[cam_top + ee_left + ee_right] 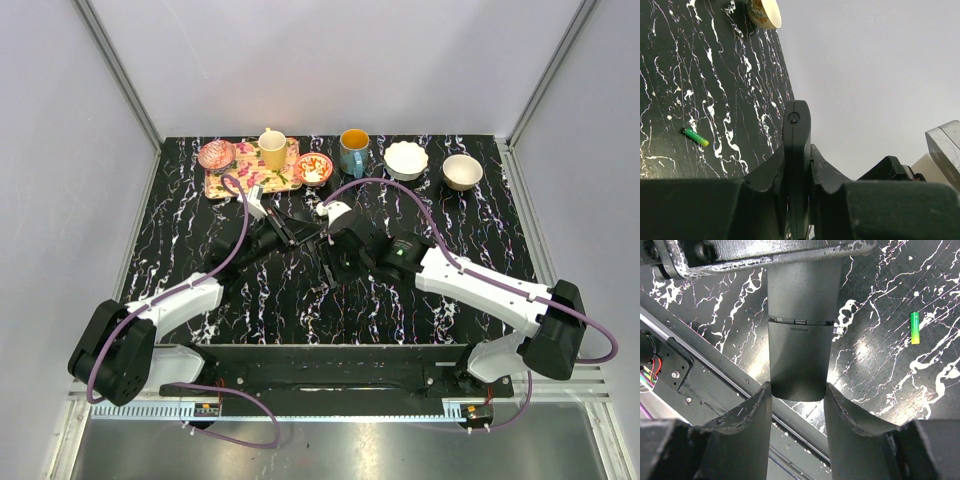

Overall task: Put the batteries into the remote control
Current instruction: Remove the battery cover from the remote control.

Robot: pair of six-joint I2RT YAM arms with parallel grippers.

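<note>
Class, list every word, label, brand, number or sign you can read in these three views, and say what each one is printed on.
No text can be read in any view.
battery: green wrapper, any print too small to read.
remote control: plain black, no lettering shows.
tray: floral pattern only, no words.

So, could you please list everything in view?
remote control: one, black, mid-table, between both jaws
battery: one visible, green, lying on the table
tray: one, floral, far left
pink bowl: one, on the tray
cup: one, yellow, on the tray
red-and-white bowl: one, at the tray's right end
mug: one, teal, far centre
white bowl: one, right of the mug
cream bowl: one, far right
left arm: white, jaws shut on remote control
right arm: white, jaws flanking remote control
</note>
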